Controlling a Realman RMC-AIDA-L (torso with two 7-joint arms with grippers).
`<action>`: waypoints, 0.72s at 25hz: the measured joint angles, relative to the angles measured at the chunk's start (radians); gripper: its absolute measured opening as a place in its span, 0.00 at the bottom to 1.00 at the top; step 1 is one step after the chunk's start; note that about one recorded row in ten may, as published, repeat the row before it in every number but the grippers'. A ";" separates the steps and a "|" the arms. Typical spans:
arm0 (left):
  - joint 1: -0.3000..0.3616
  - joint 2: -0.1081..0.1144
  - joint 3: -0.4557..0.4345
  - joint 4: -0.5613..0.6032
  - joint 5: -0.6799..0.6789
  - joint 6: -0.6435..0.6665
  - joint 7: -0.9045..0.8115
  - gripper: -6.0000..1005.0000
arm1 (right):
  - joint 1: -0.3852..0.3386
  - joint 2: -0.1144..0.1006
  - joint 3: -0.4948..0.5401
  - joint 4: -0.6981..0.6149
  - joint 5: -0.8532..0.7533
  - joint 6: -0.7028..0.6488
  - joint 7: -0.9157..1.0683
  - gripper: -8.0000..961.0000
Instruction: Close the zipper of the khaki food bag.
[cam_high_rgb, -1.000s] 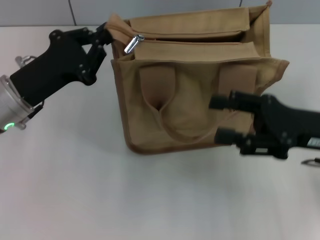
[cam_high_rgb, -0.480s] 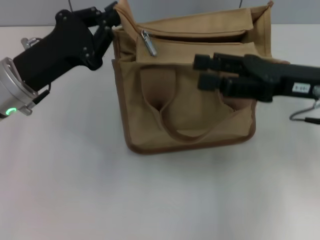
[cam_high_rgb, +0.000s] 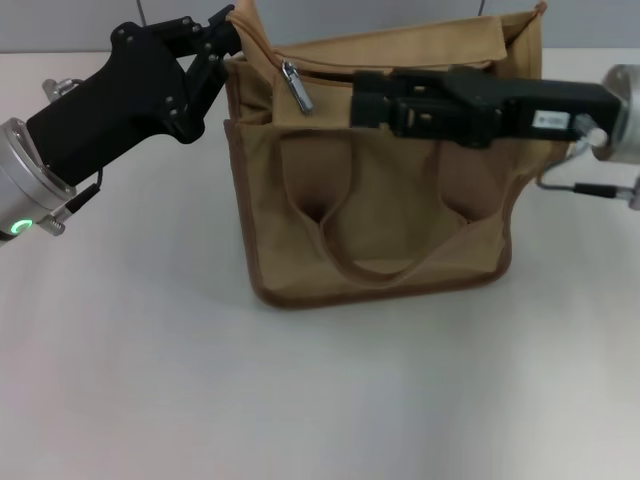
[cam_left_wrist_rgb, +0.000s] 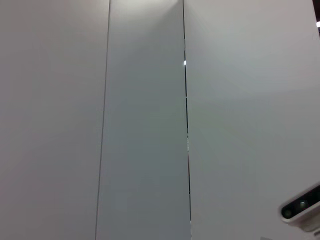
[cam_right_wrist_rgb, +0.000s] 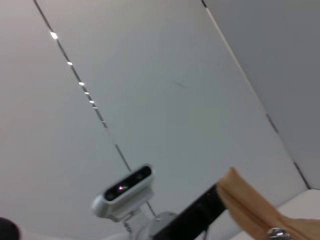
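Standing in the middle of the white desk (cam_high_rgb: 150, 380), a bit toward the far edge, the khaki food bag (cam_high_rgb: 385, 240) shows its front handle loop to the near edge. Its top gapes, so the zipper (cam_high_rgb: 400, 72) is not yet shut. The silver pull tab (cam_high_rgb: 294, 84) hangs at the bag's left end, where the closing pull must start. The right gripper (cam_high_rgb: 362, 100) reaches in over the top edge, close to the tab, likely to grab it; it is wide open. At the bag's far left corner, the left gripper (cam_high_rgb: 222, 50) pinches the cloth, probably keeping the bag from sliding.
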 joint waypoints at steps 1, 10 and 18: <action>0.000 0.000 0.000 0.000 0.000 0.000 0.000 0.05 | 0.000 0.000 0.000 0.000 0.000 0.000 0.000 0.80; -0.008 -0.002 0.000 -0.011 0.003 0.010 0.002 0.05 | 0.033 0.019 -0.068 -0.005 -0.001 0.106 0.004 0.52; -0.024 -0.001 0.002 -0.025 0.004 0.011 0.005 0.06 | 0.043 0.032 -0.099 -0.006 0.003 0.162 -0.002 0.44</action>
